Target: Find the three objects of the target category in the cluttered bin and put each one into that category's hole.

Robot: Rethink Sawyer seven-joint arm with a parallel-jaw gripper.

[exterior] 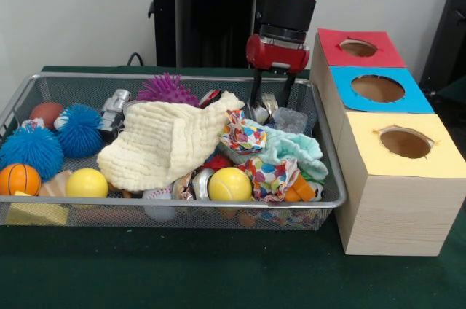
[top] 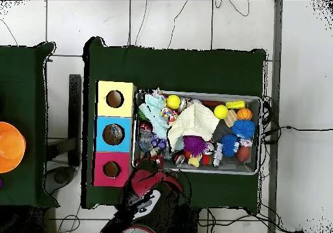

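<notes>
The wire mesh bin (exterior: pixel 182 76) is full of toys and cloths; it also shows in the overhead view (top: pixel 195 172). My gripper (exterior: pixel 270 98) hangs from the red and black arm (top: pixel 151 194) and reaches down into the bin's far right corner, next to the boxes. Its two dark fingers (exterior: pixel 256 94) stand apart, open, around something small and shiny that I cannot name. A crinkly clear plastic bottle (exterior: pixel 290 119) lies just right of the fingertips, partly under cloth. No other clear bottles show in the bin.
Three wooden boxes with holes stand beside the bin: red top (exterior: pixel 357 48), blue top (exterior: pixel 378 89), yellow top (exterior: pixel 404 141). In the bin lie a cream cloth (exterior: pixel 171 141), patterned cloth (exterior: pixel 244 134), yellow balls (exterior: pixel 230 184), blue spiky balls (exterior: pixel 33 147) and a silver can (exterior: pixel 115 108).
</notes>
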